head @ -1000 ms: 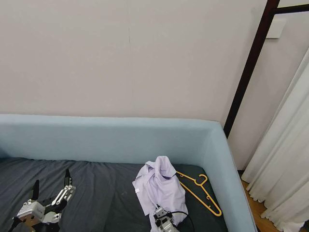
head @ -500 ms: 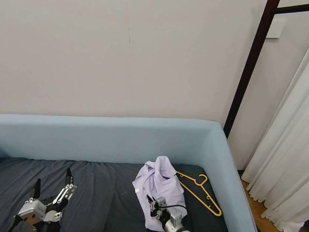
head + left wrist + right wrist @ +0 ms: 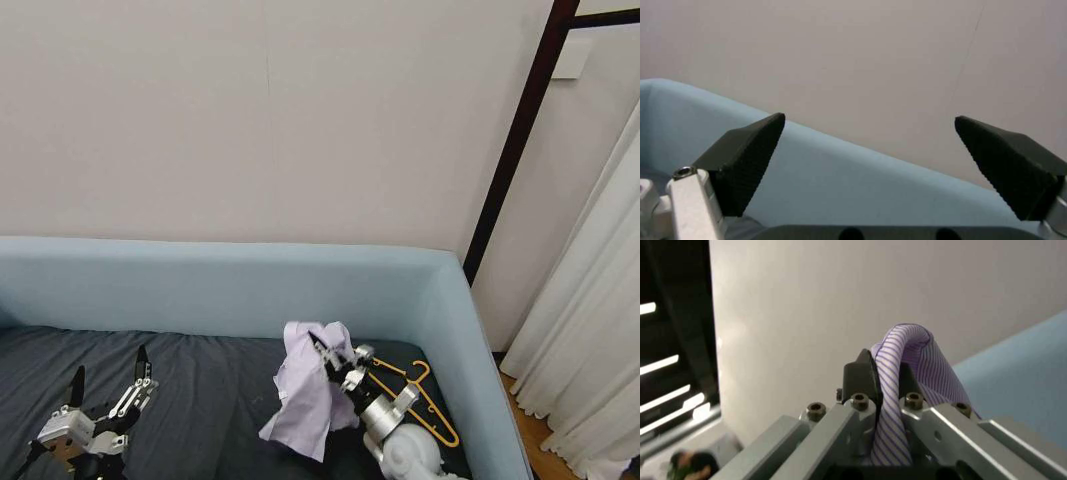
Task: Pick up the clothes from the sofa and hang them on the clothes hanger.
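A lilac striped shirt (image 3: 305, 395) hangs lifted off the dark sofa seat (image 3: 200, 390), held at its top by my right gripper (image 3: 335, 355), which is shut on it. In the right wrist view a fold of the shirt (image 3: 907, 365) is pinched between the fingers (image 3: 862, 375). An orange clothes hanger (image 3: 420, 398) lies flat on the seat just right of the shirt. My left gripper (image 3: 108, 382) sits low at the left over the seat, open and holding nothing; its black pads (image 3: 747, 160) stand wide apart.
The light blue sofa back (image 3: 230, 290) and right armrest (image 3: 470, 380) enclose the seat. A dark rack pole (image 3: 515, 140) rises behind the armrest, with white curtains (image 3: 590, 340) at the right.
My right gripper has risen from the bottom edge and lifted the shirt, which now hangs stretched instead of lying bunched. The left gripper has barely moved.
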`<state>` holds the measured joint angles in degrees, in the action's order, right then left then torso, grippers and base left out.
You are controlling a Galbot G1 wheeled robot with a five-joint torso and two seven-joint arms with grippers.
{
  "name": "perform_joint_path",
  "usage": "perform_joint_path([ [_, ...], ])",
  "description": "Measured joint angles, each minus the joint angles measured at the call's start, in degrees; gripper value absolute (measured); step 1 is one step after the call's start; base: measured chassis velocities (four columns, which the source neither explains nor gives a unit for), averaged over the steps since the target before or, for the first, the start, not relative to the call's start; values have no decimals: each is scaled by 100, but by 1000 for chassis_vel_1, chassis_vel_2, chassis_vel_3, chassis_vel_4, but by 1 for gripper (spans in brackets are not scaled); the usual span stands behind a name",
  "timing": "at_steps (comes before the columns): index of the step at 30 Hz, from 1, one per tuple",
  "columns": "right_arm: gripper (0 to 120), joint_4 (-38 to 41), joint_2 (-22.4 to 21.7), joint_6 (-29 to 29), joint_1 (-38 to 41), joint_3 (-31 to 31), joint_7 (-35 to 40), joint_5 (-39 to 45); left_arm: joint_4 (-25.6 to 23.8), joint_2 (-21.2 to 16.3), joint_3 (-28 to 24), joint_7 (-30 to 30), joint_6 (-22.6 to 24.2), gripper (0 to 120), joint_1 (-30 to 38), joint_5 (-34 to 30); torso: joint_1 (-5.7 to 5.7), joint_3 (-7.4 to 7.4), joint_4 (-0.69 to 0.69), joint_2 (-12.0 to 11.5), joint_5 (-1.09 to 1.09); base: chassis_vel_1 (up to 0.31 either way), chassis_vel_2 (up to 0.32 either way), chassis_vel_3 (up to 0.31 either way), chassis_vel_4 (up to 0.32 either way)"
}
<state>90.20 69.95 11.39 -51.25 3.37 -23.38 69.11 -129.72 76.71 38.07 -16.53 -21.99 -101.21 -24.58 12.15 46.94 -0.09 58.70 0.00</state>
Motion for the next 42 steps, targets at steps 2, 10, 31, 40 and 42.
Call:
perform_joint_path([
  [2,0,6,-13,0,18,127,113,201,11,-9,-2,0,2,100,10,-8,0,0,0,0,0,0,0,0,0],
  [10,0,-602,-225,-552,-362,287,1876,-1257,19,-50,-32,-2,38,100,65,-48,0,0,-1,0,1,0,0,0,0],
  [31,63,-433,-109,-1231,-641,163,5071,-4186,-77,117,-179,1,39,100,11,95,0,0,0,0,0,0,0,0,0],
  [40,94,-327,-92,-1614,-686,190,5592,-4812,-141,170,-217,4,20,100,-42,176,0,0,0,0,0,0,0,0,0],
  [42,99,-14,-195,-2562,-767,179,5644,-4441,-147,168,-214,5,20,100,-46,177,0,0,-1,0,0,0,0,0,0],
])
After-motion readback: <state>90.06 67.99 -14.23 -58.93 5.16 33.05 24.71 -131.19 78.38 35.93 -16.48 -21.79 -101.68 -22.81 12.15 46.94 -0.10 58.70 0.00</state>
